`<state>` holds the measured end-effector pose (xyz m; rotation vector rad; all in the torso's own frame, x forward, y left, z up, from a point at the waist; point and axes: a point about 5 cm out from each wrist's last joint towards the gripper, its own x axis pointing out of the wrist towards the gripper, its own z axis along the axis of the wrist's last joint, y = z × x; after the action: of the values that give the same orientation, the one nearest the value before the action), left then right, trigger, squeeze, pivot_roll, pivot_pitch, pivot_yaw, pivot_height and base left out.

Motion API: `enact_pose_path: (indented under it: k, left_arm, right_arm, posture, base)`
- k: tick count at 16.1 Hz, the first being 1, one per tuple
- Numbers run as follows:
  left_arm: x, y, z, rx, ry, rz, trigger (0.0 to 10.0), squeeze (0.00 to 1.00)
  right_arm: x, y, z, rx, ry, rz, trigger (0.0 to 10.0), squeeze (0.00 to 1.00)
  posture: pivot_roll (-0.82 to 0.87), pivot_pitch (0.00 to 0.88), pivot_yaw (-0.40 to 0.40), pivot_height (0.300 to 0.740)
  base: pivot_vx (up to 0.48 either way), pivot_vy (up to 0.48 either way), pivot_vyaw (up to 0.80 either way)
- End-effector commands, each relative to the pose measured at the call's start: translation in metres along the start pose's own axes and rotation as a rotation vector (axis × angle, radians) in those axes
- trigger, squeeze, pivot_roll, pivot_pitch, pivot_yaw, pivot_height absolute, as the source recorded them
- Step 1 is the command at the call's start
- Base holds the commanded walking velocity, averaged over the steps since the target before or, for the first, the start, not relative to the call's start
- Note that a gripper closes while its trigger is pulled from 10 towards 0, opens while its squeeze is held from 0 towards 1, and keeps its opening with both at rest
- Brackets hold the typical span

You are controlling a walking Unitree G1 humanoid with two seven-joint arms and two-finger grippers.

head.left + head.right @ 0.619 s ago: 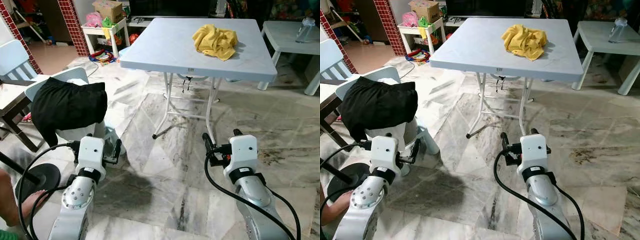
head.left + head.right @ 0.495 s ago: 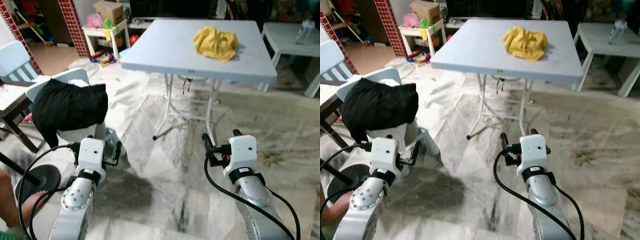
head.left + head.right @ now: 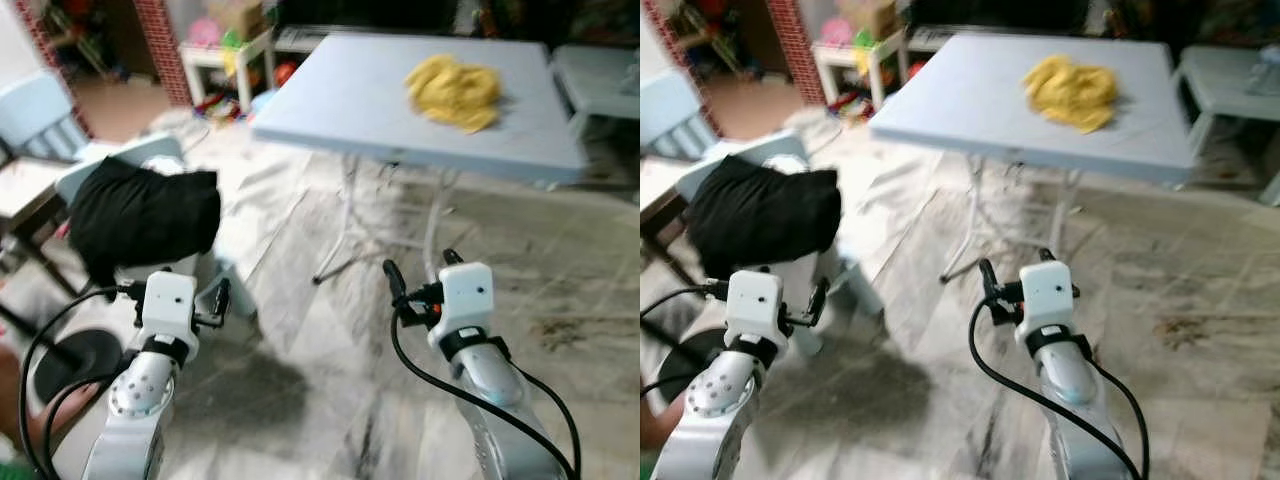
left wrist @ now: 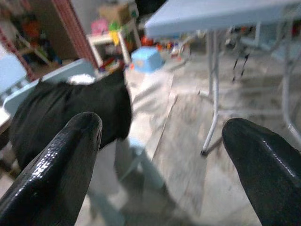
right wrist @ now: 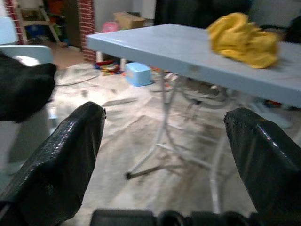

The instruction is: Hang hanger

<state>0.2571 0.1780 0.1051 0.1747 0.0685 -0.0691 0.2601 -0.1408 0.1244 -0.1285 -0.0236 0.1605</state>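
Observation:
No hanger can be made out in these blurred views. A black garment lies draped over a small pale blue chair at the left. My left gripper hangs low just in front of that chair, open, with nothing between its fingers. My right gripper is held low over the marble floor, short of the table's legs, open and empty; its fingers stand wide apart. A crumpled yellow cloth rests on the grey folding table ahead.
A round black base sits on the floor at the lower left, beside a person's foot. Another pale blue chair stands at the far left. White shelving with toys is at the back, and a white side table at the right.
The whole picture has shifted and blurred, so the camera has moved. Both grippers remain open and empty, low in front of me.

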Motion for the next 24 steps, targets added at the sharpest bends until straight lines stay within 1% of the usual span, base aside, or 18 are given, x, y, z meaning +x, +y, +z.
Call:
enact_pose_path:
  k: [1,3,5,9,13,19,21,22,23,24]
  left_arm:
    - [0.0,-0.006,0.0,-0.013,0.001,-0.024,10.0,0.0]
    - [0.0,-0.006,0.0,-0.014,0.003,-0.025,10.0,0.0]
    - [0.0,-0.005,-0.004,-0.029,0.02,-0.005,10.0,0.0]
    - [0.001,-0.005,-0.003,-0.032,0.016,0.0,10.0,0.0]
    - [0.002,-0.007,-0.003,-0.038,0.015,-0.001,10.0,0.0]
    - [0.004,-0.008,-0.004,-0.041,0.015,-0.002,10.0,0.0]
    - [0.004,-0.008,-0.003,-0.043,0.012,-0.002,10.0,0.0]
    - [0.004,-0.008,-0.003,-0.051,0.006,-0.002,10.0,0.0]
    - [0.004,-0.007,-0.004,-0.052,0.005,-0.001,10.0,0.0]
    - [0.002,-0.004,-0.001,-0.058,-0.015,0.005,10.0,0.0]
  right_arm:
    - [-0.002,-0.004,-0.002,-0.001,0.01,-0.012,10.0,0.0]
    - [-0.003,-0.003,-0.004,-0.007,0.015,-0.006,10.0,0.0]
    - [-0.002,-0.001,-0.003,-0.01,0.011,0.007,10.0,0.0]
    - [0.001,-0.001,-0.001,-0.018,0.003,0.022,10.0,0.0]
    - [0.0,0.0,-0.001,-0.017,0.006,0.028,10.0,0.0]
    - [0.001,0.0,-0.001,-0.018,0.006,0.028,10.0,0.0]
    - [0.001,-0.003,0.003,0.005,-0.023,0.011,10.0,0.0]
    - [-0.001,-0.008,0.009,0.022,-0.056,-0.015,10.0,0.0]
    - [-0.002,-0.011,0.01,0.027,-0.064,-0.027,10.0,0.0]
    - [-0.006,-0.024,0.011,0.033,-0.065,-0.089,10.0,0.0]
  posture:
    - [-0.02,0.036,0.033,0.74]
    - [-0.02,0.036,0.03,0.74]
    - [-0.02,0.035,0.025,0.74]
    - [-0.02,0.033,0.016,0.74]
    - [-0.02,0.033,0.015,0.74]
    - [-0.03,0.033,0.011,0.74]
    - [-0.02,0.029,0.007,0.74]
    - [-0.02,0.021,0.011,0.74]
    - [-0.02,0.014,0.015,0.74]
    - [-0.01,0.003,0.027,0.74]
  base:
    - [0.349,0.0,0.0]
    - [0.351,0.0,0.0]
    - [0.352,0.0,0.46]
    - [0.352,0.0,0.79]
    - [0.35,0.0,0.66]
    - [0.348,0.0,0.0]
    - [0.347,0.0,0.0]
    - [0.292,0.0,0.0]
    - [0.0,0.0,0.0]
    - [0.0,0.0,0.0]
